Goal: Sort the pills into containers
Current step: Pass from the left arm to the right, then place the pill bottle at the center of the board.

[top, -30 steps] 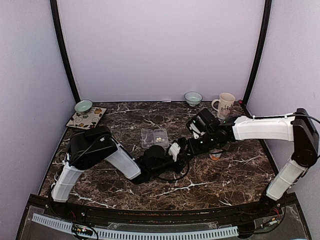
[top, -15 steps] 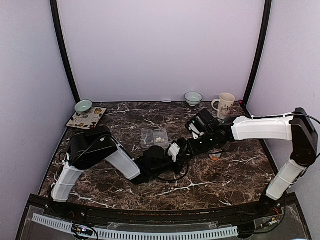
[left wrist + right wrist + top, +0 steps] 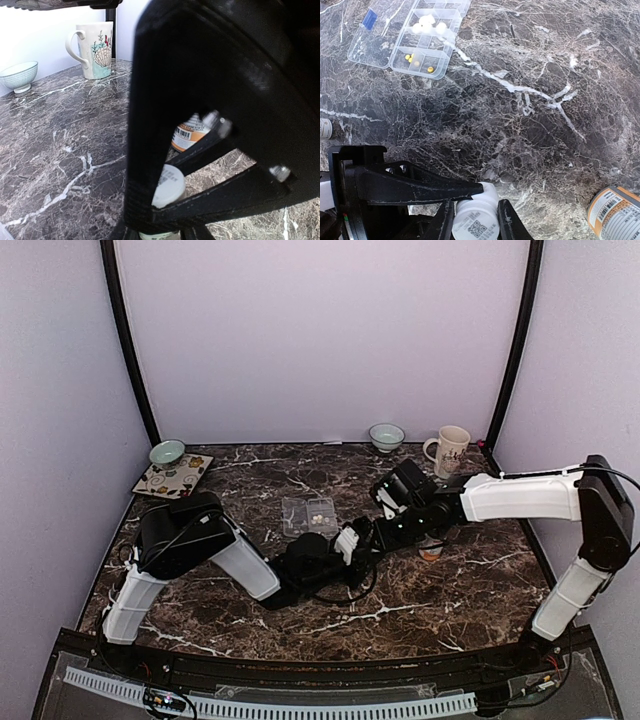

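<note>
Both grippers meet at the table's middle on one small white bottle [image 3: 476, 220]. My right gripper [image 3: 475, 224] is shut on its wide end, which bears a QR code. My left gripper [image 3: 347, 540] grips the narrower end; its black finger [image 3: 420, 186] reaches in from the left. In the left wrist view the right gripper fills the frame and the bottle [image 3: 168, 184] shows through it. The clear pill box [image 3: 402, 47] lies open, also in the top view [image 3: 308, 512]. White pills [image 3: 427, 22] sit in one compartment, with small yellow ones [image 3: 411, 58] in others.
An orange bottle [image 3: 615, 212] stands just right of the grippers, and also shows in the top view [image 3: 430, 552]. Another small white bottle [image 3: 324, 128] lies at the left edge. A mug [image 3: 449, 450], two bowls [image 3: 386, 436] [image 3: 167, 452] and a patterned plate [image 3: 174, 476] line the back.
My right gripper has edged slightly left toward the left gripper. Nothing else has visibly moved.
</note>
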Tool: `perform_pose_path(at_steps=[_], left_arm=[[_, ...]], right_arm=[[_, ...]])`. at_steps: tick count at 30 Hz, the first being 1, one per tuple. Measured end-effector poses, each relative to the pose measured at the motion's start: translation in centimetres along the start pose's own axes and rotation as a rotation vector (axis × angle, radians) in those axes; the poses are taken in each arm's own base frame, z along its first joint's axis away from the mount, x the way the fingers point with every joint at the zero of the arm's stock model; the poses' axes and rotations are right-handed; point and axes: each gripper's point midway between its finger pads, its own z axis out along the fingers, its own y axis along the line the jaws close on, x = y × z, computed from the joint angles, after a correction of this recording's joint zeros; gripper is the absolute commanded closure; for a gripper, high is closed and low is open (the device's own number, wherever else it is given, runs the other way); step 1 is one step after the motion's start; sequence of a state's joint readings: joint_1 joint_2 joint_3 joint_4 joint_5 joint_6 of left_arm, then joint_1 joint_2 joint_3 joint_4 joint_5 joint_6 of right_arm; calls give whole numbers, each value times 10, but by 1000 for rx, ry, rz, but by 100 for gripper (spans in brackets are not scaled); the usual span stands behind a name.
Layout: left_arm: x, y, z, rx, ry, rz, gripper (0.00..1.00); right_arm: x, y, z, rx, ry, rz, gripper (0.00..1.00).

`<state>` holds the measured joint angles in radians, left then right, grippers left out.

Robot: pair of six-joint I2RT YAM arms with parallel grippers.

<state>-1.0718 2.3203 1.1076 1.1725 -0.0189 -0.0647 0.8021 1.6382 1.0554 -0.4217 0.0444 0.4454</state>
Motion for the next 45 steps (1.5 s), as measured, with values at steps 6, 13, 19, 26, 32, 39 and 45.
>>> perform_pose_path(at_steps=[6,13,19,26,32,39,45], left_arm=[[3,0,-2,-5,8,-6,63],[3,-1,-2,-9,4,-13,58],[9,0,-6,-16,19,-19,56],[10,0,-17,-17,33,-23,56],[15,-2,-29,-14,50,-22,56],[8,-7,-37,-5,40,-13,56],[4,-9,-45,0,38,-5,56]], right_arm=[[1,0,4,0,0,0,88],[10,-4,10,13,29,-5,89],[11,-5,10,15,30,-8,89],[10,-6,10,25,25,-18,89],[8,-8,12,34,15,-23,89],[12,-13,19,66,9,-35,89],[9,-11,23,88,-43,-53,89]])
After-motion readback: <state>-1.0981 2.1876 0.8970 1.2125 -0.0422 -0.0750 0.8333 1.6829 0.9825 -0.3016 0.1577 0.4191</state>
